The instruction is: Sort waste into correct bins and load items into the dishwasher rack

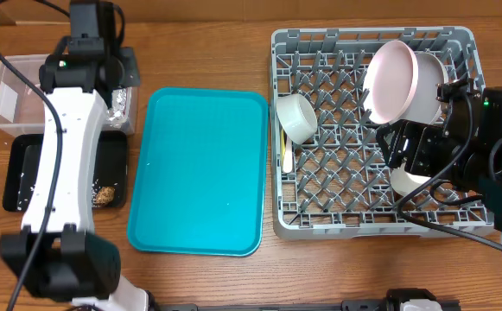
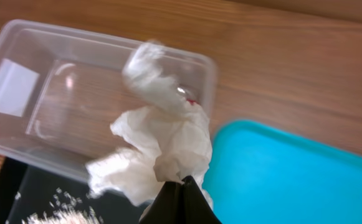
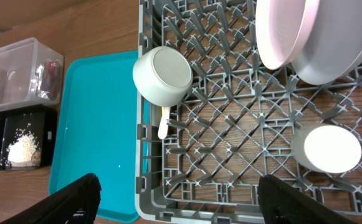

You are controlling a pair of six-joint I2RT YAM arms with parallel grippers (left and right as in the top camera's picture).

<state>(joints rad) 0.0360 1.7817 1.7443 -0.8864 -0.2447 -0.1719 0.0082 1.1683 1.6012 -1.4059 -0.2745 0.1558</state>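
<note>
One crumpled white napkin [image 2: 165, 146] is pinched in the left gripper [image 2: 182, 199] at the clear tub [image 2: 68, 87] rim.
Held above, presumably for release inside; right gripper [image 3: 184, 200] is spread, empty, over the dishwasher rack [image 3: 230, 143].

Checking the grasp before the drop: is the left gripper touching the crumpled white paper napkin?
Touching. The left wrist view shows the left gripper shut, pinching the crumpled white paper napkin at its lower edge.
</note>
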